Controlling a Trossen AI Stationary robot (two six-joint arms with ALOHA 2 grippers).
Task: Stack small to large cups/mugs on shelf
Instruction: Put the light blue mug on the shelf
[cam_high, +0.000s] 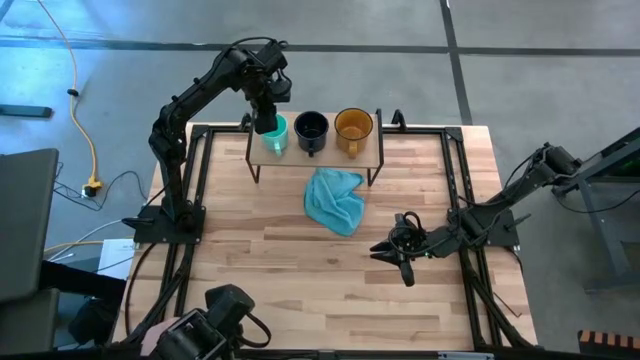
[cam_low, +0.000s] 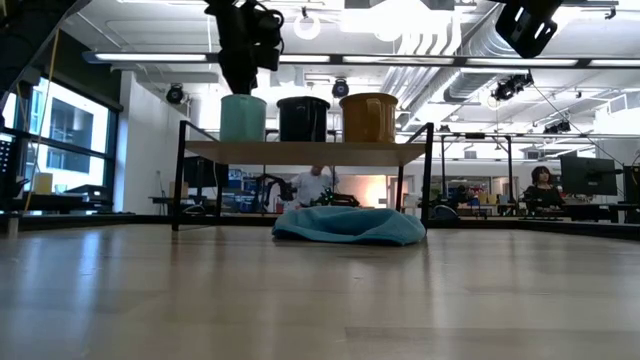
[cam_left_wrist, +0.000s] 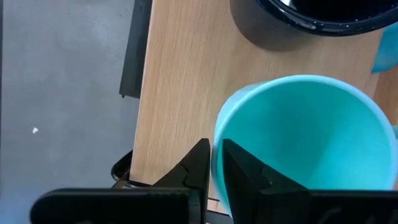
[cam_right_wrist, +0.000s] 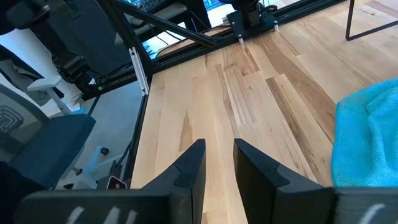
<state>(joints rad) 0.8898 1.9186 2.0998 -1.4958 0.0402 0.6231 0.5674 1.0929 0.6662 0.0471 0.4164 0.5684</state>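
Both arms, the left arm (cam_high: 195, 95) and the right arm (cam_high: 500, 205), are matte black, built of slim tubular links joined by bulkier rounded joint housings, each rising from a black base plate. Thin black cables run along the links. Each ends in two flat, angular black fingers (cam_right_wrist: 189, 168) with stepped inner faces, mounted on a black crossbar.

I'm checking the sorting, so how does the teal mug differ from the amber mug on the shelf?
The teal mug is smaller and opaque; the amber mug is wider and looks translucent. The teal mug stands at one end of the shelf with its rim pinched by the left gripper; the amber mug stands free at the other end. Both are upright.
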